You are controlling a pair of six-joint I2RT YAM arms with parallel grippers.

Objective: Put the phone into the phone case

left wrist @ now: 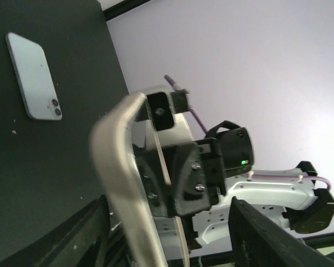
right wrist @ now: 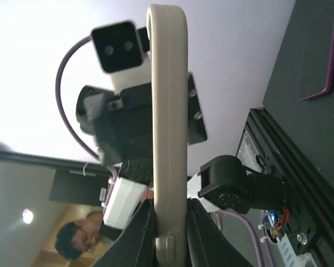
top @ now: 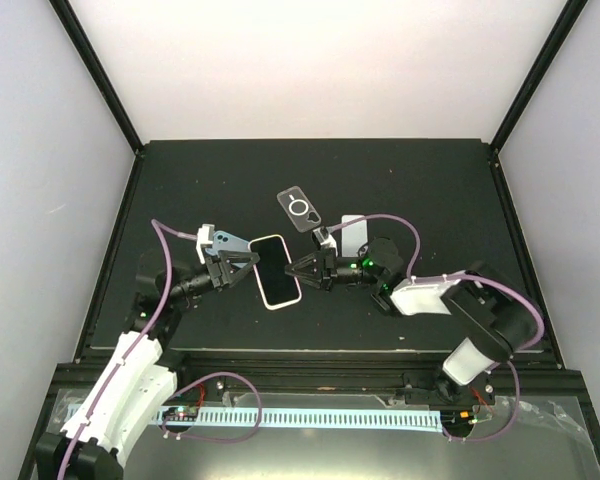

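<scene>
The left arm (top: pixel 130 375) and right arm (top: pixel 420 297) wear white moulded shells over black joints, each trailed by a purple cable (top: pixel 158 228). Above the black table (top: pixel 430 180), the black triangular-framed left hand (top: pixel 256 264) and right hand (top: pixel 292 271) look alike. Green lights (top: pixel 365 265) dot the right wrist, and silver screws (left wrist: pixel 199 187) stud its black block.

The tabletop (top: pixel 420 190) is matte black. Mid-frame from above, the case (top: pixel 278 271) is cream around a black inside; higher in the frame, the clear cover (top: pixel 298 209) carries a white ring. Upper left in the left wrist view, the phone (left wrist: pixel 34 76) is pale blue, lenses dark.
</scene>
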